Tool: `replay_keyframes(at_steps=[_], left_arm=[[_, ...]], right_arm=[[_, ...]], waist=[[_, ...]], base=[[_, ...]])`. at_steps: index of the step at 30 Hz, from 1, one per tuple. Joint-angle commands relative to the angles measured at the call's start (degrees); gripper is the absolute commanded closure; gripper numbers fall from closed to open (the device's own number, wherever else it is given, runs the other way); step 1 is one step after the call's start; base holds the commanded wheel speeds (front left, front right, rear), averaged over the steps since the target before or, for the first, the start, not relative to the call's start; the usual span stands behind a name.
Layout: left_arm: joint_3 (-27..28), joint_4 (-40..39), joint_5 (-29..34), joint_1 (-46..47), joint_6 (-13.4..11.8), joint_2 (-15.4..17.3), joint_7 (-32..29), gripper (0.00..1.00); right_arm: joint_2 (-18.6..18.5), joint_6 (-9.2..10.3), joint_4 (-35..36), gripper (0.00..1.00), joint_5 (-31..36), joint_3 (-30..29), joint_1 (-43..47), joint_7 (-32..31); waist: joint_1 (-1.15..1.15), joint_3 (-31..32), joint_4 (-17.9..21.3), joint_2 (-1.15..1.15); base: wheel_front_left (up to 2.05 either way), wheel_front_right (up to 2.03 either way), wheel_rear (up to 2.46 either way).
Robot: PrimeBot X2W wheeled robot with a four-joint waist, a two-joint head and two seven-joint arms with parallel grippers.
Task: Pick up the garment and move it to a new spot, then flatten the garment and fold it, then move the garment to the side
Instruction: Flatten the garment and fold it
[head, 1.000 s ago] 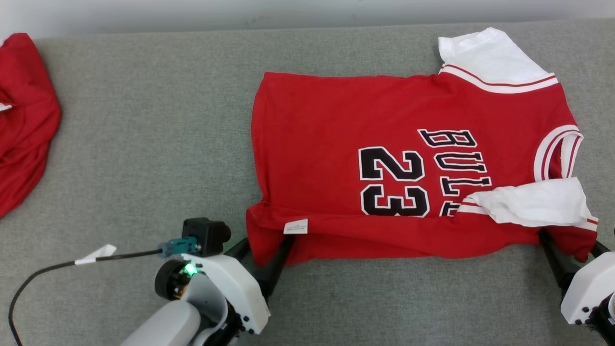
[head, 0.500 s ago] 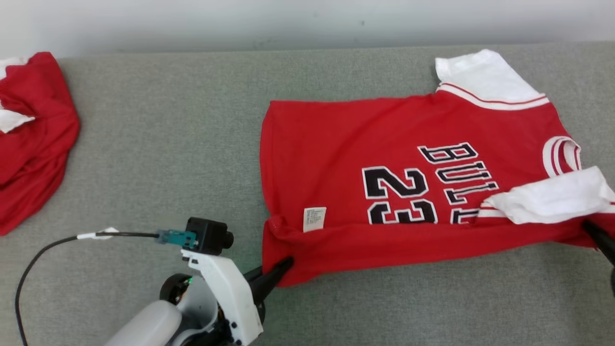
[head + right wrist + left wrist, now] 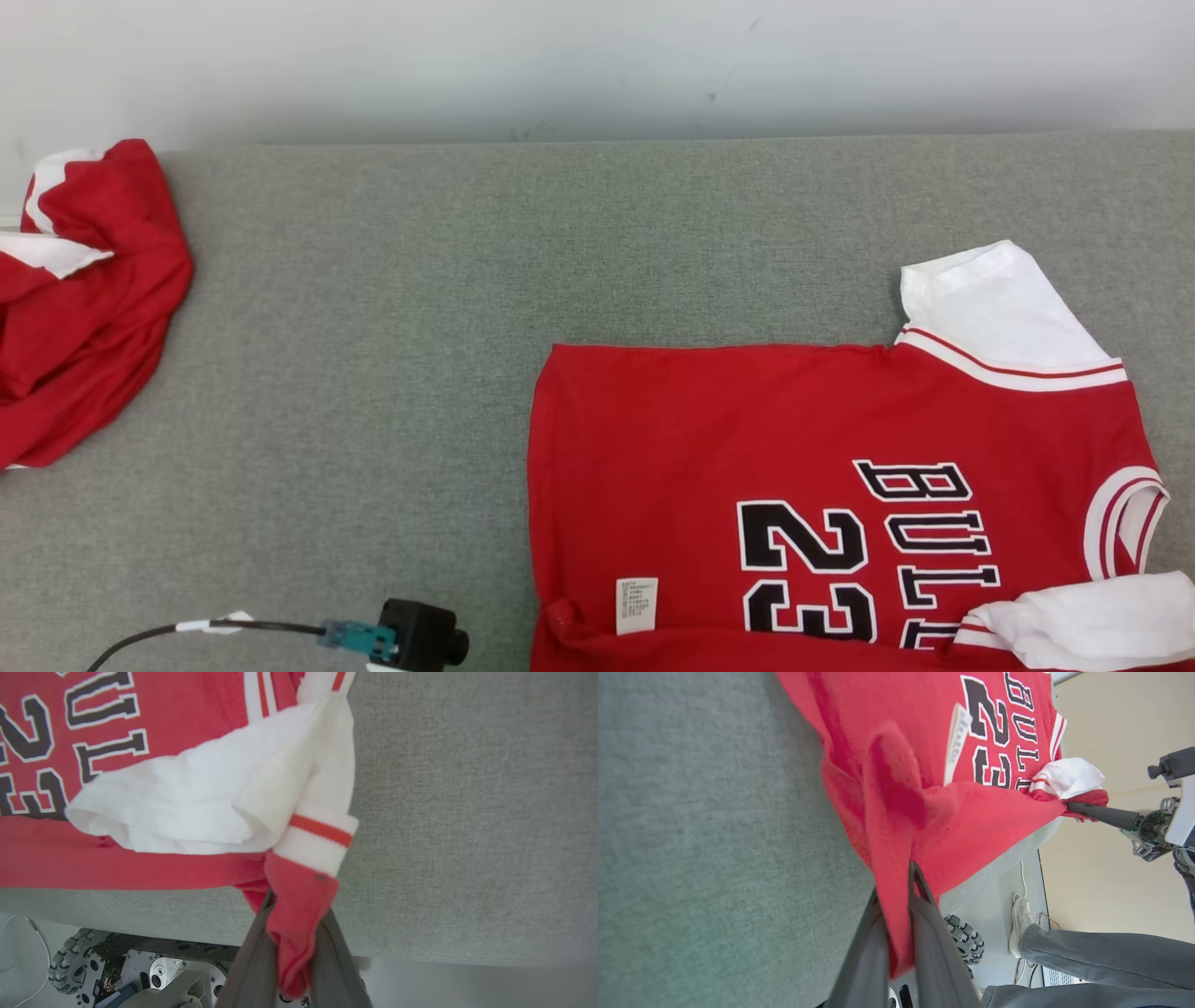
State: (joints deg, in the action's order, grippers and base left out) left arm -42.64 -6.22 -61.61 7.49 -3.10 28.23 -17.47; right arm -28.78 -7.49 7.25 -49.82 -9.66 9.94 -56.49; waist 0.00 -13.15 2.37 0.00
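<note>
Left claw (image 3: 896, 882), pressed together, pinches the hem corner of the red garment (image 3: 747, 420); right claw (image 3: 296, 910), also closed, pinches the shoulder corner below the folded white sleeve (image 3: 196, 807), both at the tabletop's front edge. Grey tabletop (image 3: 373, 327): a broad bare stretch lies left of and behind the garment, up to the far edge by the wall. Garment lies print-up at the near right; red cloth heap (image 3: 84, 308) bunched at the left edge; white label (image 3: 637, 605) near the hem.

A crumpled red shirt (image 3: 84, 308) is lying at the grey table's (image 3: 373, 327) left edge. A person's grey trouser leg (image 3: 1101, 952) and white shoe (image 3: 1019, 924) are showing past its edge.
</note>
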Motion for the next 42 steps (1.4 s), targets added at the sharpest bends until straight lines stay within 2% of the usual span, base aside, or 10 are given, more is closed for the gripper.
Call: replay_keyframes(at_steps=[1, 2, 3, 4, 5, 6, 7, 17, 30, 42], left_arm=[[0.1, 0.2, 0.8, -0.6, -0.3, 0.4, 0.5, 1.00], [-0.1, 0.5, 1.3, -0.7, -0.4, 0.4, 0.9, 1.00], [0.0, 0.8, 1.7, -0.7, -0.6, 0.3, 1.2, 0.98], [0.2, 1.2, 2.1, -0.4, -1.1, 0.0, 1.8, 0.72], [0.1, 1.5, 2.9, -0.1, -1.3, 0.0, 2.2, 0.56], [0.0, 1.7, 3.2, 0.2, -1.5, -0.1, 2.6, 0.07], [0.2, 1.9, 3.3, 0.4, -1.8, -0.3, 2.8, 0.00], [2.5, 3.2, 4.4, 0.4, -4.0, 0.9, 5.1, 0.00], [6.8, 3.2, 14.0, 11.0, -7.3, 2.5, 12.3, 0.00], [2.5, 11.1, 18.7, 29.2, -3.1, -4.3, 7.9, 0.00]], right_arm=[[0.7, 0.01, -0.2, 1.00, 0.4, -0.5, 0.8, 0.4], [1.2, 0.01, -0.3, 1.00, 0.8, -0.6, 1.0, 0.7], [1.5, 0.01, -0.4, 0.81, 1.4, -0.7, 0.9, 1.2], [1.9, 0.01, -0.4, 0.55, 1.9, -0.8, 0.7, 1.7], [2.4, 0.01, -0.5, 0.00, 2.5, -0.9, 0.4, 2.3], [2.8, 0.01, -0.6, 0.00, 2.9, -0.8, 0.1, 2.7], [2.9, 0.00, -0.6, 0.00, 3.3, -0.6, -0.1, 3.1], [3.6, 0.01, -1.8, 0.00, 7.3, -2.6, -2.7, 8.4], [2.2, 0.00, -1.2, 0.00, 12.5, -1.4, -14.2, 21.5], [0.2, 0.00, -9.1, 0.00, 20.2, 6.1, -37.3, 22.5]], waist=[[0.00, 0.0, 0.1, 0.00], [0.00, -0.1, 0.1, 0.00], [0.00, -0.1, 0.2, 0.00], [0.00, -0.1, 0.2, 0.00], [0.00, 0.0, 0.2, 0.00], [0.00, 0.0, 0.3, 0.00], [0.00, 0.1, 0.3, 0.00], [0.00, 0.4, 0.6, 0.00], [0.00, -2.2, 0.0, 0.00], [0.00, -13.5, -2.6, 0.00]], base=[[0.00, 0.00, 0.00], [0.00, 0.00, 0.00], [0.00, 0.00, 0.00], [0.00, 0.00, 0.00], [0.00, 0.00, 0.00], [0.00, 0.00, 0.00], [0.00, 0.00, 0.00], [0.00, 0.00, 0.00], [0.00, 0.00, 0.00], [0.00, 0.00, 0.00]])
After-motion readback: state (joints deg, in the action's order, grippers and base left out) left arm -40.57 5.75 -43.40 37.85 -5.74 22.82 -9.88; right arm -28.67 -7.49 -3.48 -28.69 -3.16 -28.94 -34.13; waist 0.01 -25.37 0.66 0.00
